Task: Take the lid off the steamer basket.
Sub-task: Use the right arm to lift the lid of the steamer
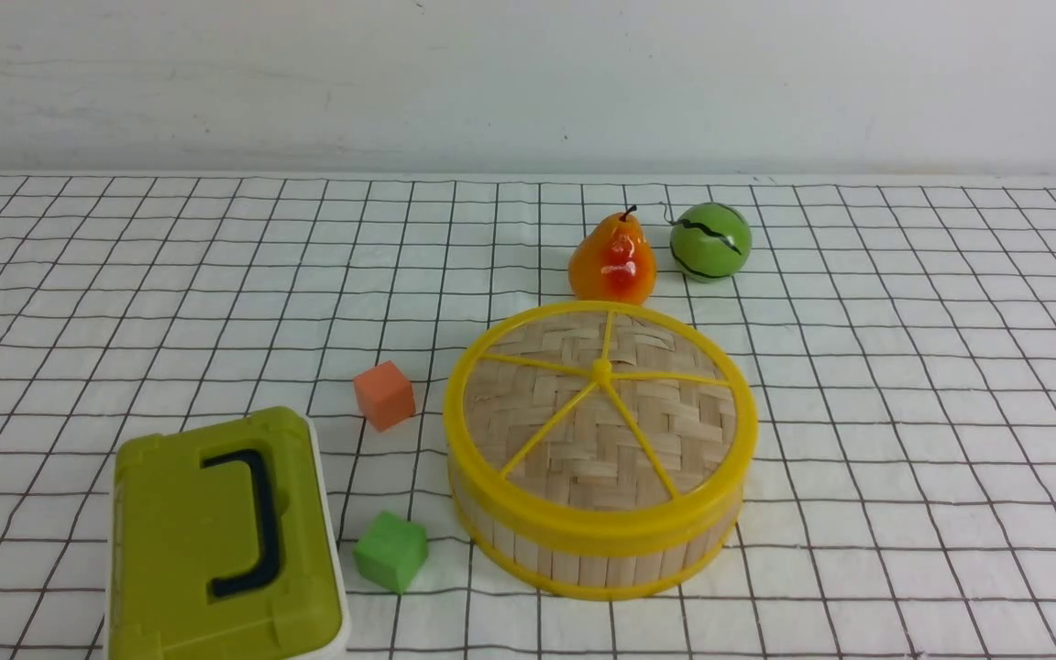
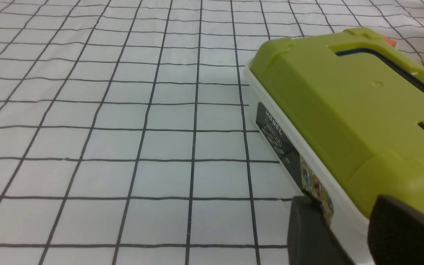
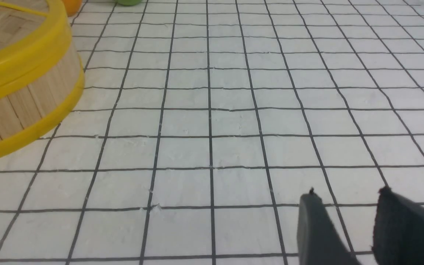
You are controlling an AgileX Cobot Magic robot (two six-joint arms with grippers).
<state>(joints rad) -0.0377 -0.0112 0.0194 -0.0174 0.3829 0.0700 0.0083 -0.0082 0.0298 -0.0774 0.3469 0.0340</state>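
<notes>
The lid (image 1: 601,408), a woven bamboo disc with a yellow rim, spokes and centre knob, sits closed on the steamer basket (image 1: 583,559) in the middle of the front view. Part of the basket (image 3: 24,99) and its lid (image 3: 17,48) show in the right wrist view. My right gripper (image 3: 348,197) is open and empty over bare cloth, well apart from the basket. My left gripper (image 2: 341,204) is open and empty beside the near end of the olive-green box (image 2: 344,103). Neither gripper shows in the front view.
The olive-green box (image 1: 221,541) with a dark handle stands at the front left. An orange cube (image 1: 384,394) and a green cube (image 1: 390,551) lie between it and the basket. A pear (image 1: 612,261) and a green ball (image 1: 709,241) stand behind the basket.
</notes>
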